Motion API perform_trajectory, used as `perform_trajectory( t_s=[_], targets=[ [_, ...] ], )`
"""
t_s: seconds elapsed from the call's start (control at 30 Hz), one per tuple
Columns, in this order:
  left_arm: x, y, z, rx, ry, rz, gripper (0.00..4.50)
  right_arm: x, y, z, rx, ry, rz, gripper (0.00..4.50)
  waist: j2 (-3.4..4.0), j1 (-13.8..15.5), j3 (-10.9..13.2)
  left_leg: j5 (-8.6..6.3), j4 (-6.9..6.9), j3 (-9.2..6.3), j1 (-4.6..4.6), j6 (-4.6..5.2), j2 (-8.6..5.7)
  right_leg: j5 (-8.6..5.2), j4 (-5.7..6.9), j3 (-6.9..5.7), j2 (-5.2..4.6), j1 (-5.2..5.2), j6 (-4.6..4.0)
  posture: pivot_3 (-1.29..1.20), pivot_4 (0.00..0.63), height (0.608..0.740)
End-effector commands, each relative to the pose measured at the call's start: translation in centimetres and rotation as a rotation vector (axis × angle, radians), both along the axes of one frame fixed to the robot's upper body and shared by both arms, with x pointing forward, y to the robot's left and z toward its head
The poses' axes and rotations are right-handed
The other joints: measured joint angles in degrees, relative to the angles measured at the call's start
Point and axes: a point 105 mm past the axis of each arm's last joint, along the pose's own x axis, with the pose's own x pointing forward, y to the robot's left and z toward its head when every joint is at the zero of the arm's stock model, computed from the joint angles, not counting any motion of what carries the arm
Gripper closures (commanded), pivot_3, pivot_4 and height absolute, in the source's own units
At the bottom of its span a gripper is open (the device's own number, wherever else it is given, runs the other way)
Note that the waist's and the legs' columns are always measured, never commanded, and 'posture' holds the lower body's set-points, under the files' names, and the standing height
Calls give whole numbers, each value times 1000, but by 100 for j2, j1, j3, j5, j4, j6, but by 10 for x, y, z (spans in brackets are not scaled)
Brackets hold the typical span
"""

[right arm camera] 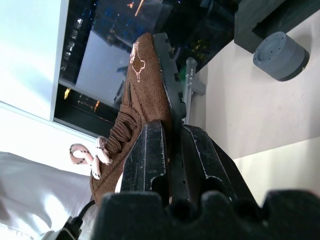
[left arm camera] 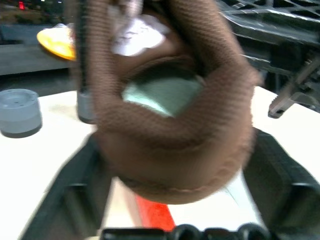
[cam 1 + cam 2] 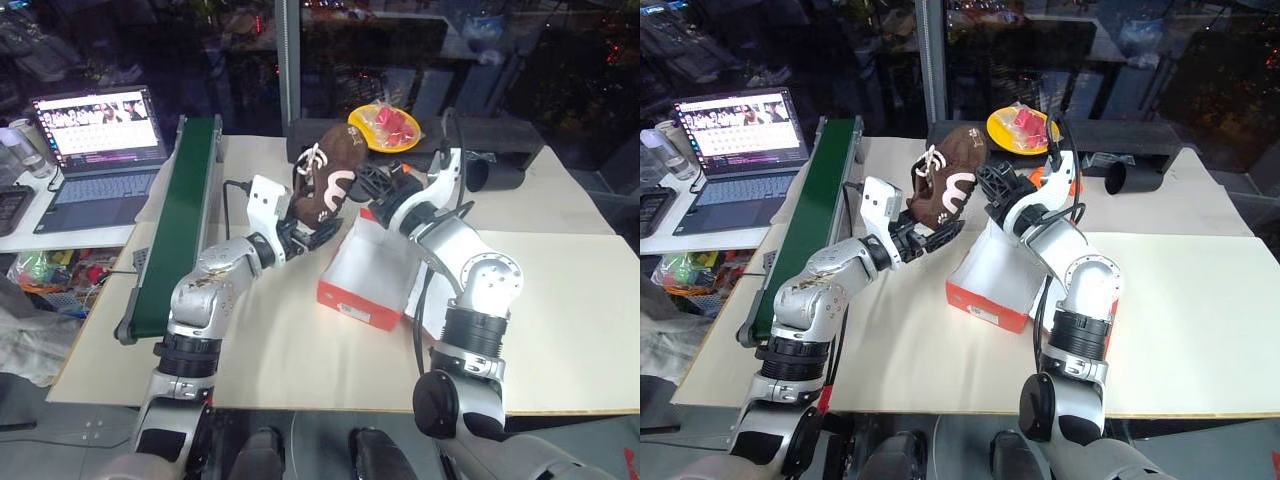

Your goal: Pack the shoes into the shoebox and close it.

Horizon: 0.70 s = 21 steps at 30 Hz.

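Handover in progress, by the look of it: one brown shoe point(image 3: 325, 178) was held up in the air between the two arms, above the far left corner of the shoebox point(image 3: 372, 272), toe pointing up and away toward the yellow plate point(image 3: 380, 128). The shoebox sat open on the table point(image 3: 560, 300), white inside showing, red-orange wall facing the robot, nothing visibly inside it. The second shoe could not be made out. Right gripper point(image 1: 170, 150) had its two black fingers drawn close together, clamped on the edge of the shoe's sole, seen plainly in the right wrist view. Left gripper point(image 2: 175, 175) stood with jaws wide apart, one finger either side of the heel end; in the left wrist view the heel and the shoe's opening sat between the fingers, and whether the pads touched the fabric could not be told. Judged that the shoe's weight was with the right gripper alone. Next move, as judged, called for the left gripper to back clear, then the right to swing the shoe over the box and lower it inside, sole down, lying along one side so room stays for its mate. A thin grip on the sole edge may let the shoe pivot.
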Motion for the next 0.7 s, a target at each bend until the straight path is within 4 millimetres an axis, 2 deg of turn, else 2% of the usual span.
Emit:
perform_trajectory(
  t_s=[0.03, 0.13, 0.27, 0.33, 0.43, 0.63, 0.7],
  targets=[
    [-8, -6, 3, 28, -22, -44, 21, 2, -29, 23, -18, -77, -182, 4123, 0, 2, 0, 0, 0, 0, 0, 0, 0, 0, 0, 0, 0, 0, 0, 0, 150, 740],
    [-6, 5, -9, 86, -3, -17, 21, 9, -62, 17, -154, -21, -366, 4123, 1, 8, 1, 0, 0, 0, 0, 0, -1, -1, 0, 0, 0, 0, 1, 0, 150, 740],
    [-6, 20, -18, 134, 2, 16, 21, -1, -83, -1, -508, 91, -455, 4123, 6, 9, 4, 0, -3, 1, -3, 0, -2, -1, -3, 0, -2, -3, 0, 0, 150, 740],
    [-6, 23, -17, 137, 1, 24, 21, -12, -86, -11, -627, 131, -447, 4123, 7, 9, 4, 0, -9, 1, -5, 0, 0, -3, -4, 1, -2, -7, -2, 0, 150, 740],
    [-5, 24, -17, 133, 4, 31, 21, -29, -87, -28, -706, 184, -433, 4123, 9, -18, 3, 0, -11, 1, -2, 1, 4, -4, -2, 1, 2, -7, -5, 0, 150, 740],
    [-7, 10, -14, 107, 8, 3, 21, -60, -77, -98, -829, 428, -378, 4123, 11, 6, 2, 0, -10, -3, 1, 2, 3, -5, -1, 0, 3, 0, -4, 0, 150, 740],
    [-8, 8, -14, 104, 11, 0, 21, -64, -77, -114, -853, 489, -380, 4123, 11, 20, 2, 0, -8, -2, -2, 2, -1, -5, -2, 1, -1, 0, -4, 0, 150, 740]
  ],
)
